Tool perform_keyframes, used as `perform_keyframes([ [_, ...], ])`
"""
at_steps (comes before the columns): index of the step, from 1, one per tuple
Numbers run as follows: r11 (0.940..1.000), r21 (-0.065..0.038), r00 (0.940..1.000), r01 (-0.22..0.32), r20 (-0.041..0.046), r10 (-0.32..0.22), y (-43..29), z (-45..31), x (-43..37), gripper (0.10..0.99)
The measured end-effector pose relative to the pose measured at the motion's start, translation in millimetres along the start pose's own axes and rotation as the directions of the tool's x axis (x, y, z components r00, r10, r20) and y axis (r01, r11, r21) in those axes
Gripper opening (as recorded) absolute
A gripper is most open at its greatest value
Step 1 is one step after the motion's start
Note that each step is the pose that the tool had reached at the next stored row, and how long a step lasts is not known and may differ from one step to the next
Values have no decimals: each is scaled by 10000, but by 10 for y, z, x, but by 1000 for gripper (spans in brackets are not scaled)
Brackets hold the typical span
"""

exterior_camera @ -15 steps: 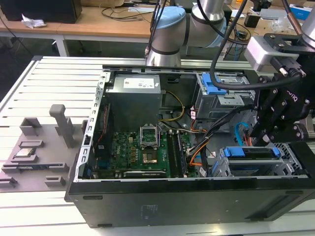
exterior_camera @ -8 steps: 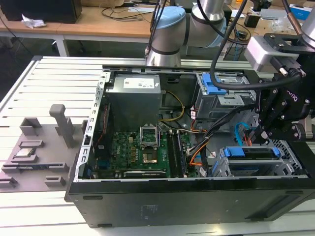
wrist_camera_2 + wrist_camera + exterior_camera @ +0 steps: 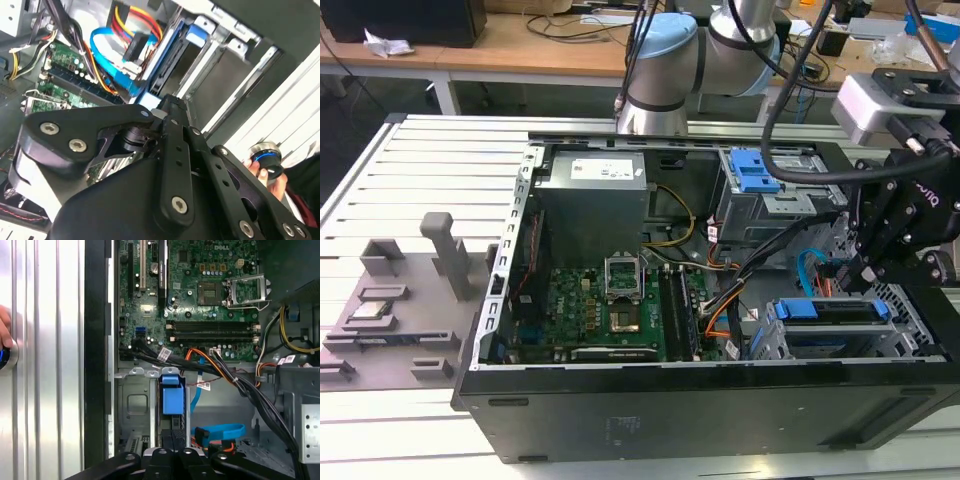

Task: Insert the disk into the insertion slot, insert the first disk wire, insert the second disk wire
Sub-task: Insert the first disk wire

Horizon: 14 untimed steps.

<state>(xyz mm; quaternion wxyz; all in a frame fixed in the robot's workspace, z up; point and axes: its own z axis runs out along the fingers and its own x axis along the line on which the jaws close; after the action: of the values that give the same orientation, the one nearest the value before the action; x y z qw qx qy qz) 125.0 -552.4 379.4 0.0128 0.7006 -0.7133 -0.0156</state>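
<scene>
Low on the exterior view's right, the black pincer (image 3: 868, 278) hangs over the disk (image 3: 825, 310), a drive in a bright blue plastic carrier, sitting in the insertion slot (image 3: 916, 318) of perforated silver-grey sheet metal. The second wrist view shows the pincer (image 3: 166, 100) narrow, at the disk's (image 3: 169, 55) end. Judging by the first wrist view, a straight push along the bay should seat the disk (image 3: 172, 399).
</scene>
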Motion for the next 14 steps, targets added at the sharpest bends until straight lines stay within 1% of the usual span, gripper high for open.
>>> perform_keyframes([
  [1,10000,-1,10000,-1,0,1,-41,-1,-1,106],
  [2,10000,-5,10000,-1,-2,1,-119,-3,-7,106],
  [3,10000,-8,10000,0,-4,0,-168,-3,-16,106],
  [4,10000,-15,10000,-1,-11,1,-226,1,-43,106],
  [5,10000,-16,10000,-1,-33,1,-249,6,-105,106],
  [6,10000,-17,10000,-2,-41,2,-249,13,-173,106],
  [7,10000,-17,10000,-3,-47,3,-247,24,-265,106],
  [8,10000,-16,10000,-4,-56,4,-247,34,-325,106],
  [9,10000,-16,10000,-3,-56,3,-247,46,-360,106],
  [10,10000,-16,10000,-4,-59,4,-246,77,-417,106],
  [12,10000,-17,10000,-3,-58,3,-222,129,-441,106],
  [14,10000,-16,10000,-3,-65,3,-217,130,-441,106],
])
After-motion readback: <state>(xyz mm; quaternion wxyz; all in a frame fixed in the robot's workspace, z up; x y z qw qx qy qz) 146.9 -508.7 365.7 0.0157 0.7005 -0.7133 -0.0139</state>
